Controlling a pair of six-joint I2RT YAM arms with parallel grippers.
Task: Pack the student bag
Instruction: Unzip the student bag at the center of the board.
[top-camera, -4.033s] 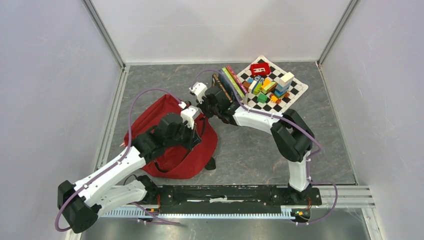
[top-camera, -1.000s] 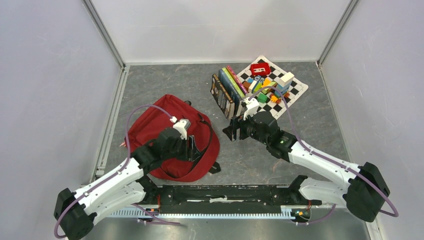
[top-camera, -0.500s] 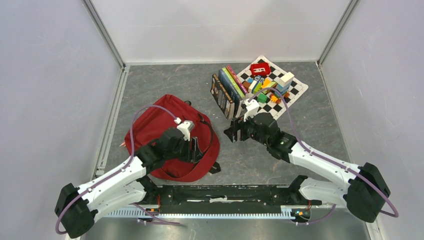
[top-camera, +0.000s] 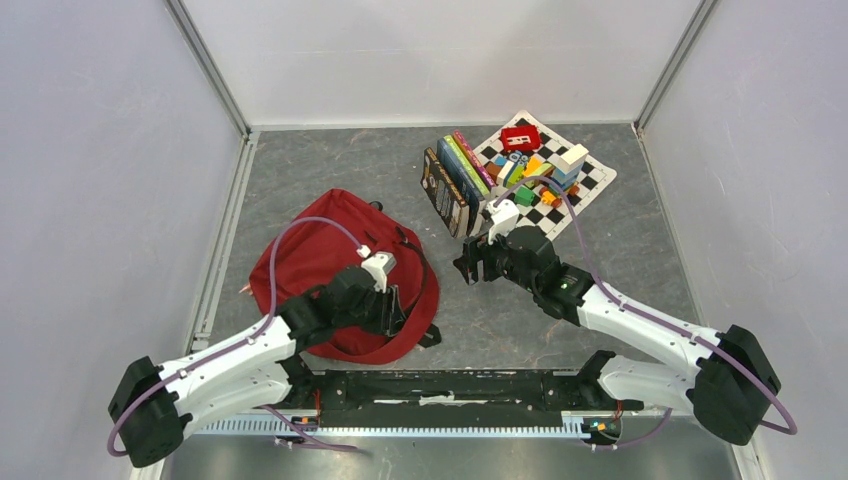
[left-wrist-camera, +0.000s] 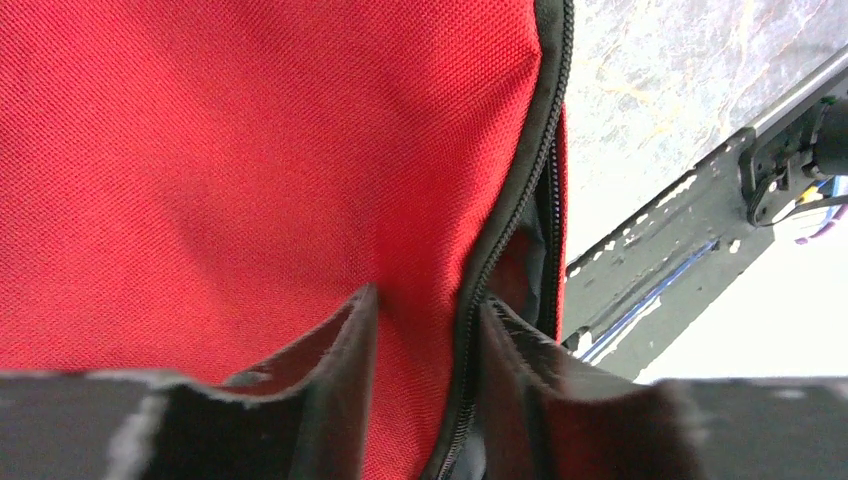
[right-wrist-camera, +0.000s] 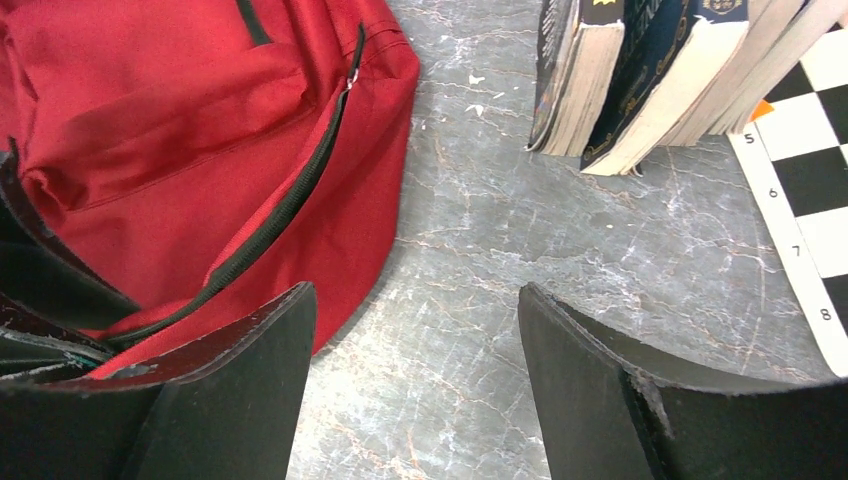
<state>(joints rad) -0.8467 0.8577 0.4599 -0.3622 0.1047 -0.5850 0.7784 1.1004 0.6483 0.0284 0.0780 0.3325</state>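
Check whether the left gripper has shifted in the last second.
Yes. The left gripper has slid back over the student bag, nearer the base rail.

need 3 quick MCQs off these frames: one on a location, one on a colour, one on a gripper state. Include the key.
1. Where are the books?
A) inside the backpack
B) standing at the checkered mat edge, on its backpack side
C) flat on the mat's middle

2. What colour is the backpack zipper?
A) white
B) yellow
C) black

3. The right gripper is:
A) open, empty
B) shut on a book
C) shut on the backpack

Key:
1 B, the top view shows them on edge between backpack and mat.
2 C, the right wrist view shows a black zipper on red fabric.
3 A, its fingers are spread with only bare table between them.
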